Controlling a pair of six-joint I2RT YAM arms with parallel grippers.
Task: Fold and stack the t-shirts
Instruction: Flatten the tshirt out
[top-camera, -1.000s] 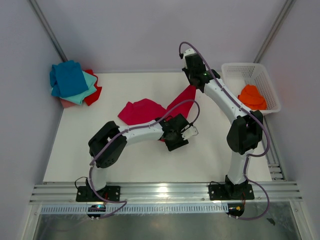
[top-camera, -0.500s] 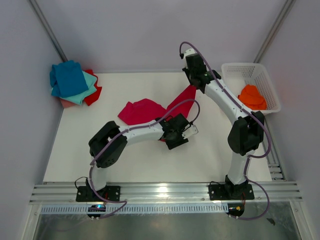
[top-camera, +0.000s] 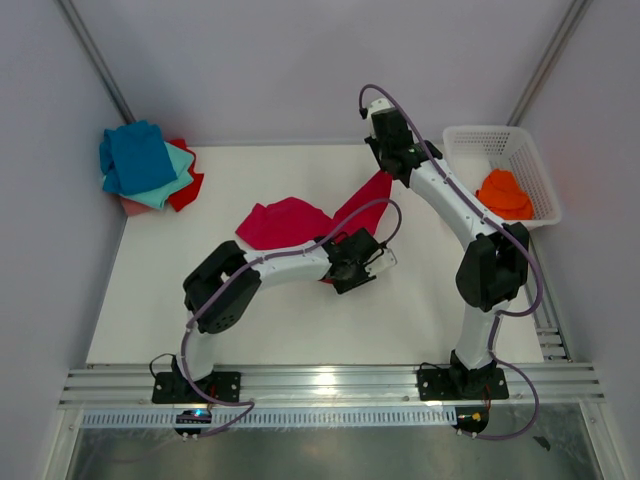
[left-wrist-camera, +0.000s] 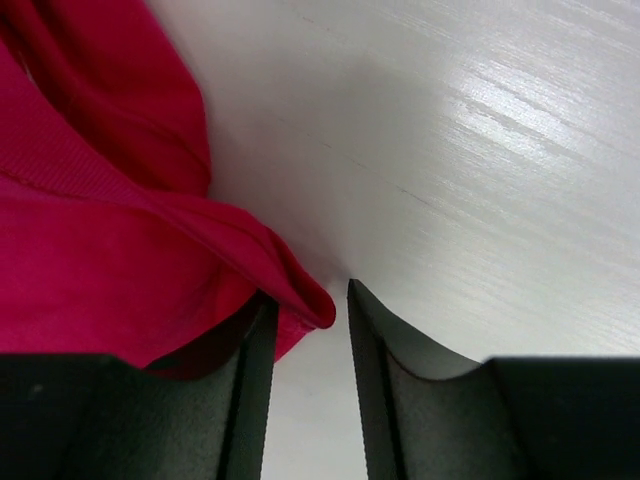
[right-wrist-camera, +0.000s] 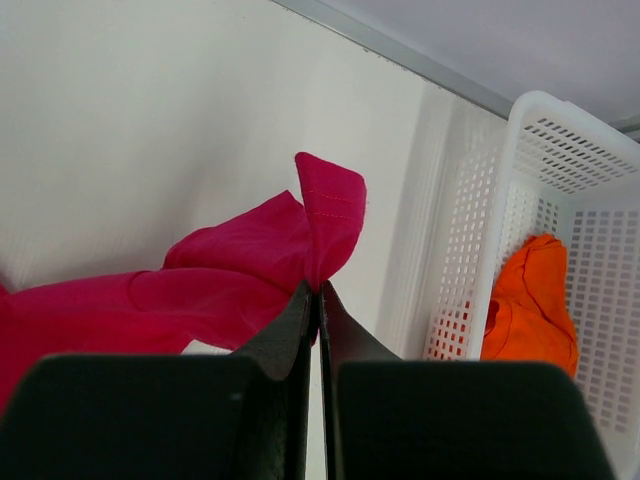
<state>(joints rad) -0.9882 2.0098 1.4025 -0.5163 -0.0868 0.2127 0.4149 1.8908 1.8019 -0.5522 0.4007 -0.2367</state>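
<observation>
Crimson t-shirt (top-camera: 290, 222) lies mid-way across the surface (top-camera: 260, 320), one corner lifted. The right end effector (right-wrist-camera: 318, 292) is pinched tight on it, likely to stretch it flat. The left end effector (left-wrist-camera: 308, 298) sits apart around a near fold — probably lining up a second grab.

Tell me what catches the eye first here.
A crimson tee sprawls mid-table, one corner pinched up by the shut right tool at the far side while the open left tool straddles a near fold. An orange tee sits in the white basket at right, and a blue-topped pile of tees fills the far-left corner.
</observation>
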